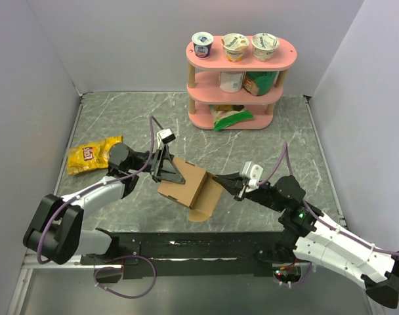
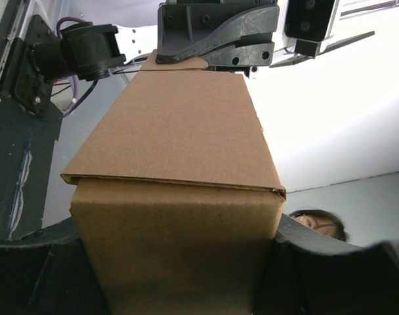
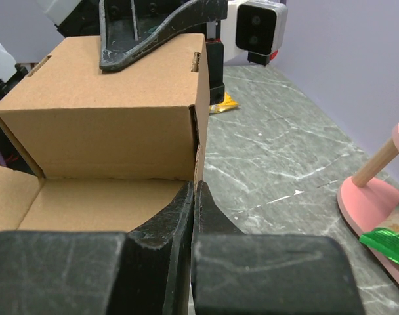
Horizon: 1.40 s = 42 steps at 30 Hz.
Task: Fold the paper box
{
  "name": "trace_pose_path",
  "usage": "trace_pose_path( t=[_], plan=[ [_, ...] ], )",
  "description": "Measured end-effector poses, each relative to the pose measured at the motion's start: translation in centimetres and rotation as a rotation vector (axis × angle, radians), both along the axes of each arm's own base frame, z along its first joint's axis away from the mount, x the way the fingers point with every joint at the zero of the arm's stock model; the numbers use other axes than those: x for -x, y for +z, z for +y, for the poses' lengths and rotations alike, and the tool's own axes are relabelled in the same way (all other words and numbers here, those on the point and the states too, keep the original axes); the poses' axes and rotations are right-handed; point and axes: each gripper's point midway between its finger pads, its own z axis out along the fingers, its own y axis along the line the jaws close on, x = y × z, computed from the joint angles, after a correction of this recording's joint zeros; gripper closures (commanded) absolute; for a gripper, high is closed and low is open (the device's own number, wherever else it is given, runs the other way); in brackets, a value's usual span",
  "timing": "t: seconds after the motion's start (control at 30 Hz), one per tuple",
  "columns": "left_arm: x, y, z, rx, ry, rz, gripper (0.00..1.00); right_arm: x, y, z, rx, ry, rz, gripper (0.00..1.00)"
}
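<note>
We found the paper box [image 1: 185,186] near the middle of the grey marbled table [image 1: 298,138], only partly folded: its walls stood up, while one flap [image 1: 206,202] lay open and flat toward the near edge. The left gripper [image 1: 165,169] clasped the box across its body, a finger pressed to either side (its wrist view had brown cardboard in the middle). The right gripper [image 1: 217,178] had its jaws pressed tight together with a thin cardboard edge between them, and its tips met the box's open corner just above that flap. A yellow snack bag [image 1: 93,155] lay well apart on the left, and a pink shelf [image 1: 242,85] carrying cups [image 1: 235,46] stood at the far side
</note>
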Motion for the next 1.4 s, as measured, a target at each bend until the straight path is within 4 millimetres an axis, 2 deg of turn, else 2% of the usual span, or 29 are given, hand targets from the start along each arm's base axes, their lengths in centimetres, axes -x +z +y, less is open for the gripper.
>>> trace_pose_path(
  t=[0.47,0.83,0.97,1.27,1.4],
  plan=[
    [-0.2,-0.2,-0.1,0.002,-0.006,0.042,0.5,0.2,-0.2,-0.2,0.007,0.006,-0.025,1.0],
    [-0.8,-1.4,-0.2,-0.061,-0.017,0.042,0.5,-0.1,-1.8,0.1,0.069,0.008,0.003,1.0],
    [-1.1,-1.9,-0.2,-0.084,-0.021,0.017,0.5,-0.3,-2.1,0.3,0.092,0.007,0.021,1.0],
    [-1.4,-1.2,-0.4,-0.11,-0.051,-0.11,0.5,-0.5,-1.4,0.4,0.131,0.008,0.054,1.0],
    [-1.2,-2.1,-0.3,-0.129,-0.049,-0.13,0.5,-0.4,-2.3,0.6,0.161,0.017,0.093,1.0]
  ],
)
